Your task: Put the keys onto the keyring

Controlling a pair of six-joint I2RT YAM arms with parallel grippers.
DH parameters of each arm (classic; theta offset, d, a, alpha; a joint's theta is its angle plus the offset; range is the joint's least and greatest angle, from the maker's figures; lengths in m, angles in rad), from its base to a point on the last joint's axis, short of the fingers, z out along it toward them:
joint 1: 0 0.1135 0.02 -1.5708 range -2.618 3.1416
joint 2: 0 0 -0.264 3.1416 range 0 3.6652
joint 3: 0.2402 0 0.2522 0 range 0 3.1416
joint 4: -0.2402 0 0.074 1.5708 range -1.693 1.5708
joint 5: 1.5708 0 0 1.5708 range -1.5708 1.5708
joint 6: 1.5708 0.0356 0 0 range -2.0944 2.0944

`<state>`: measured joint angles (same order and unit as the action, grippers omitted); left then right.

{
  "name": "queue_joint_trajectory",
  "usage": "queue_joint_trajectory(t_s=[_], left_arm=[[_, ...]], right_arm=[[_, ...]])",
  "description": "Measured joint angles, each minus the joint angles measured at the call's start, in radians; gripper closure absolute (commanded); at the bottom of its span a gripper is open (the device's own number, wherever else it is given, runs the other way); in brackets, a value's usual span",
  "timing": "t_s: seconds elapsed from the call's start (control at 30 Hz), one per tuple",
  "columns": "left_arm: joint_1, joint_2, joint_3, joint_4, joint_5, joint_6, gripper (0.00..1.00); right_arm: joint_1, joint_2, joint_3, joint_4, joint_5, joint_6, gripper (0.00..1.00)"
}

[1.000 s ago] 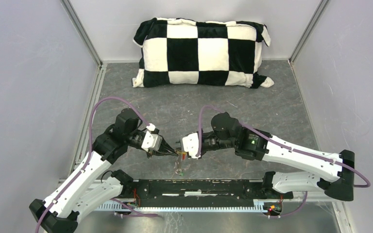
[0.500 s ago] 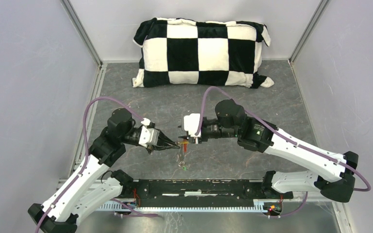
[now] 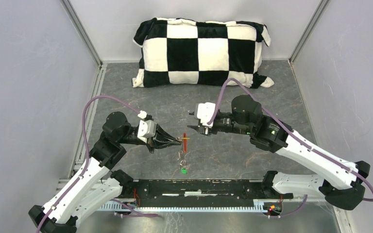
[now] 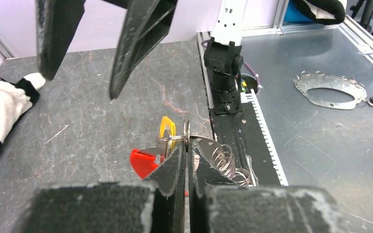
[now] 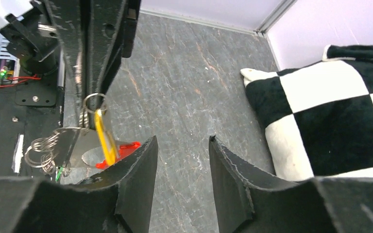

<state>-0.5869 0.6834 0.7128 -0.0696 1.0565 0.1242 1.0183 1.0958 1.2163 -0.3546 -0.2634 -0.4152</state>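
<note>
My left gripper is pinched fully closed on the keyring, clamping the thin silver ring edge-on between the fingertips. The red tag hangs just past those tips. In the left wrist view the yellow-headed key sits against the ring at about 10 o'clock from my grip. The chain trails toward 6 o'clock in the top view, with the green-headed key at its lower end (whether it rests on the table I cannot tell). My right gripper is at about 1 o'clock from the tag, apart from it, its jaws partly spread with nothing between them. A checkered pillow lies at the table's 12 o'clock edge.
</note>
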Motion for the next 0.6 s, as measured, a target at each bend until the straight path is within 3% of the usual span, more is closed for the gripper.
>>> queue_joint_trajectory(t_s=[0.23, 0.6], left_arm=[[0.0, -0.023, 0.0, 0.037, -0.052, -0.039, 0.98], [0.0, -0.024, -0.016, 0.046, -0.109, -0.039, 0.98]], right_arm=[[-0.01, -0.026, 0.023, -0.026, -0.175, 0.019, 0.41], [-0.01, 0.023, 0.025, -0.021, -0.303, 0.071, 0.44]])
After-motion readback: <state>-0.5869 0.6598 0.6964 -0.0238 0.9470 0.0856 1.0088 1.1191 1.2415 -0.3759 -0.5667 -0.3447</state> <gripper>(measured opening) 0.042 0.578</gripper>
